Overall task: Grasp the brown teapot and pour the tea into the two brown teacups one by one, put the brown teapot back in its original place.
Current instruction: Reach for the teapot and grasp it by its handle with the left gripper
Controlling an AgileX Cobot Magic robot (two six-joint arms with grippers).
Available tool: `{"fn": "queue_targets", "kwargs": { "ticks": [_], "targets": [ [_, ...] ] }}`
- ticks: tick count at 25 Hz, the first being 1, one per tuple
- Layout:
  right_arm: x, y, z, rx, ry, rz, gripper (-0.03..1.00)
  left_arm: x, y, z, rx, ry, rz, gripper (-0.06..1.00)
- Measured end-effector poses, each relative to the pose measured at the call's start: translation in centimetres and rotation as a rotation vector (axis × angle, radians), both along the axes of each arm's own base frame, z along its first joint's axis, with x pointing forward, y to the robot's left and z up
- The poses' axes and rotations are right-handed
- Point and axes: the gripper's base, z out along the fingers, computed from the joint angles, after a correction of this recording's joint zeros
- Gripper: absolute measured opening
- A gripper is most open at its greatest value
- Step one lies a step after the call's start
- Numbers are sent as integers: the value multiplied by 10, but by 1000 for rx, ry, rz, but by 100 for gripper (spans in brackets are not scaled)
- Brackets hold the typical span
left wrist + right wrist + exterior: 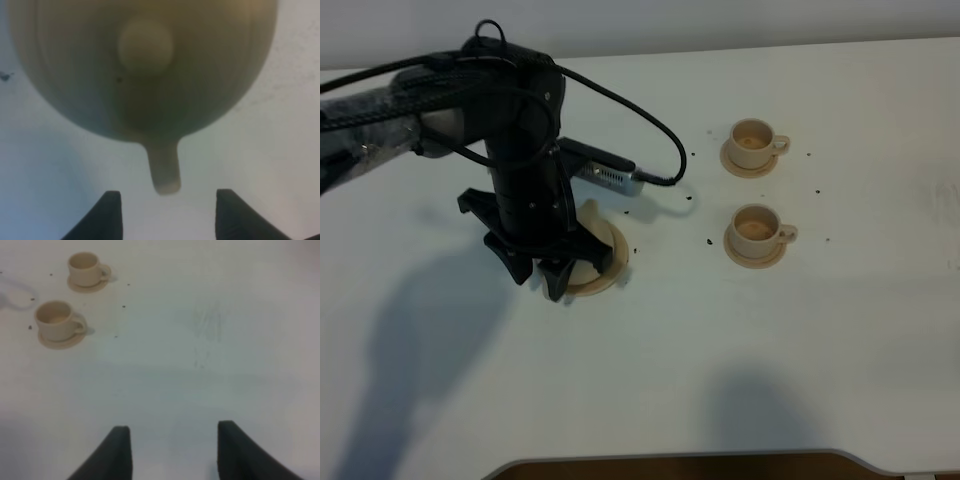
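Bench (820, 330): white, with dark specks (708, 242) scattered between teapot and cups.
Right end effector (170, 440): released and empty, over bare bench; the teapot is not in its view.
Left end effector (168, 200): released, jaws spread either side of the teapot's handle (165, 170), touching nothing.
Teapot (150, 75): upright on its saucer (605, 280), lid on, handle pointing at the left end effector.
Near cup (757, 230): on its own small saucer, well apart from the teapot, on its right in the high view.
Far cup (753, 143): just beyond the near cup, farther from the teapot.
Progress: the teapot is not held. Both cups look tan-brown inside, possibly tea, but I cannot tell. If they are filled, only the retreat is left; if not, the grasp, both pours and the return remain.
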Motion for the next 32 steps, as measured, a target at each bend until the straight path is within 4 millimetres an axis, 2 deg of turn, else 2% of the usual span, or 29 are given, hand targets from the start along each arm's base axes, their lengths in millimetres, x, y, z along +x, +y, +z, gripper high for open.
{"fn": "queue_targets", "kwargs": {
  "ticks": [6,32],
  "targets": [
    [0,0,0,0,0,0,42,5,-3,-1,-4,-9,1,44],
    [0,0,0,1,0,0,42,6,-3,-8,9,4,25,42]
  ]
}}
